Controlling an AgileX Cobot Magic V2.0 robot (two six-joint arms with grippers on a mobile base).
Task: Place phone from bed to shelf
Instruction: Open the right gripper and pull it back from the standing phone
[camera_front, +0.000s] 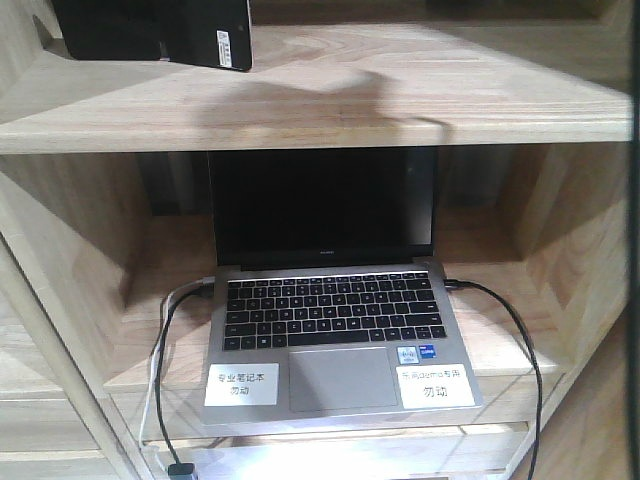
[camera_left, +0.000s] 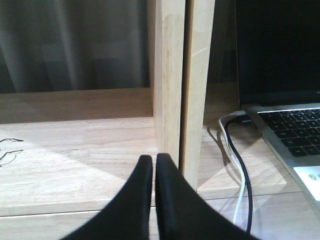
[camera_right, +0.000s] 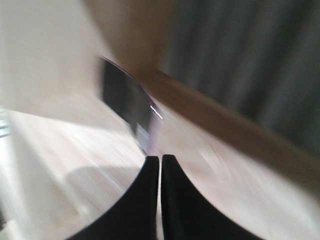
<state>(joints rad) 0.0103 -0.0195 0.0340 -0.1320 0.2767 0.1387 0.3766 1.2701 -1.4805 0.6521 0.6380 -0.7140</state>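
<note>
A glossy black slab with a small white sticker lies on the upper board of the pale wooden shelf at the top left. The blurred right wrist view shows the phone standing propped up on the shelf just ahead of my right gripper, which is shut with nothing between its fingers. My left gripper is shut and empty above a lower shelf board, close to an upright divider. Neither gripper shows in the front view. The bed is out of view.
An open grey laptop with white labels on its palm rest fills the compartment below the black slab. A black cable leaves its right side, and white and black cables trail from its left. A grey curtain hangs behind the shelf.
</note>
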